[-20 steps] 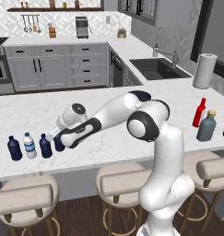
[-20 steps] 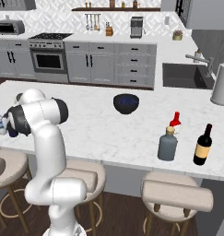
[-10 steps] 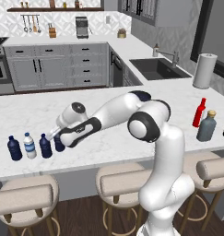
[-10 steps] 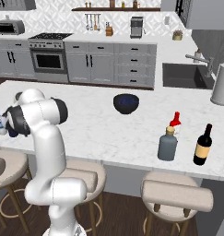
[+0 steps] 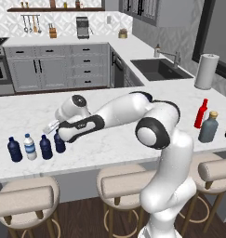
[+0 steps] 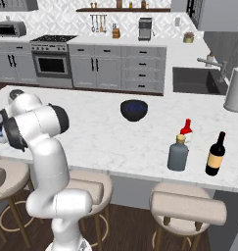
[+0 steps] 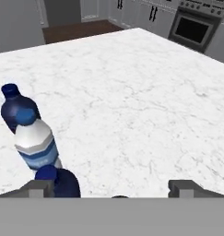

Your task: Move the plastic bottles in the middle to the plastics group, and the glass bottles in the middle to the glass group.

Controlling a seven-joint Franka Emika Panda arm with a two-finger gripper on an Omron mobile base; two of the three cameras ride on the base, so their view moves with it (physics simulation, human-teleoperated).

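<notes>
1. At the surface's (image 5: 133,148) left end, your gripper (image 7: 111,188) has jaws spread wide, gripping nothing.
2. Two navy bottles (image 5: 46,147) stand beside the clear bottle (image 5: 29,146).
3. Grey bottle (image 6: 178,153) stands near the red bottle (image 6: 186,129).

Four small upright bottles in a row on worktop: navy-blue plastic (image 5: 14,149), clear blue-capped (image 5: 29,147), navy (image 5: 45,147), navy (image 5: 59,142). Squat grey-blue glass bottle (image 5: 208,127) stands beside slender red bottle (image 5: 201,113).

Navy plastic bottles (image 5: 46,147); white-marbled counter (image 5: 114,144); red glass bottle (image 5: 201,113).
</notes>
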